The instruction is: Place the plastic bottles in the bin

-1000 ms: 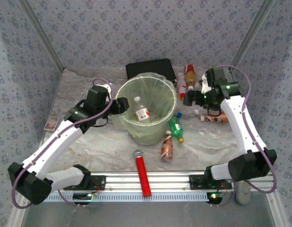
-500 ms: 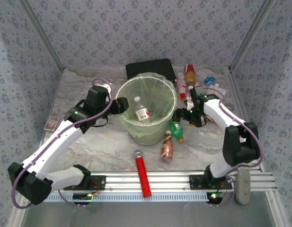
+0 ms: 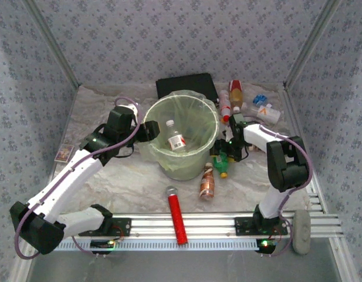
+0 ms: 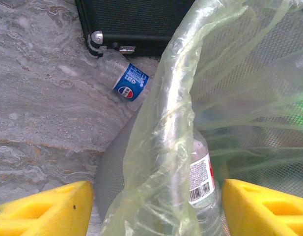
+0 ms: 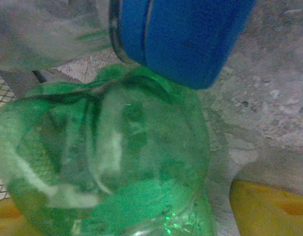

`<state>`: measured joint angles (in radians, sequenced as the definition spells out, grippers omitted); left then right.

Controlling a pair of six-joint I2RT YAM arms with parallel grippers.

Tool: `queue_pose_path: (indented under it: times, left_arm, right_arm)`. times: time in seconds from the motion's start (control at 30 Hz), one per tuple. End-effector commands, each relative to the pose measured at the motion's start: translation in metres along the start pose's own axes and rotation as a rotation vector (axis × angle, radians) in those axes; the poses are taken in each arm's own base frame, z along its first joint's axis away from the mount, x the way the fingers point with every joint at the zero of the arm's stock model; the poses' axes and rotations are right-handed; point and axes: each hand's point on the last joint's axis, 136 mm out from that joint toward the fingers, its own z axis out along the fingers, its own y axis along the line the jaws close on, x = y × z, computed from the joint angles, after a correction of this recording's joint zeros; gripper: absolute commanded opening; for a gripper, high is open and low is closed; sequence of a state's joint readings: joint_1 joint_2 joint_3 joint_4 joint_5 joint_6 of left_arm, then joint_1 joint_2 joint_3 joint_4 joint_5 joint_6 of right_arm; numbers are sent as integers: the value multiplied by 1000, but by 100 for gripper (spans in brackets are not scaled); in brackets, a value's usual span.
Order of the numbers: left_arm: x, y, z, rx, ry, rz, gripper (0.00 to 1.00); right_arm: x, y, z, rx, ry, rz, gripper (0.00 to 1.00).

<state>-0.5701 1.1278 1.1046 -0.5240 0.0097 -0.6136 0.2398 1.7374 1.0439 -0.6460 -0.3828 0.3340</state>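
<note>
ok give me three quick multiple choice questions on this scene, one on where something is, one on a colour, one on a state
1. Where is the clear bottle with the red and white label?
A) inside the bin
B) on top of a black case
C) behind the left arm

2. What colour is the bottle between the fingers of the right gripper?
A) amber
B) green
C) clear

3. How is the red cylinder placed?
A) standing upright
B) hanging from a gripper
C) lying on its side

Answers: 1 A, the top view shows it within the bin's rim. 2 B, the right wrist view shows green plastic between the pads. 3 C, its long side lies flat.
</note>
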Motion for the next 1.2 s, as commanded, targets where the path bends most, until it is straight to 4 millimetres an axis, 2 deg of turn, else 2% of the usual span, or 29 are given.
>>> queue_pose_path:
  times: [0.0,0.17,0.43,0.63,0.77,1.0,1.17]
  left_arm:
    - [-2,0,-8,-15,-2,21,70]
    - [-2,0,-8,-17,-5,21,70]
    - [-3,-1,-8,-12,-6,21,70]
    - [-3,-1,-10,-13,-8,24,70]
    - [-4,-1,-11,-16,-4,30,70]
    - [-5,-2,-12,-11,-7,30,70]
    - [-6,-4,-12,-6,-10,31,70]
  right_arm:
    - [0,-1,5,-4,10,12,77]
    - [-1,-3,-2,16,-7,5,68]
    - [-2,-8,-13,46,-20,1,63]
    - [-8,-7,-39,55,-57,-22,58]
    - [-16,-5,-78,66,-113,-45,57]
    - [-37,13,-189,92,-346,-78,57]
    - [-47,45,-262,47,-525,-115,58]
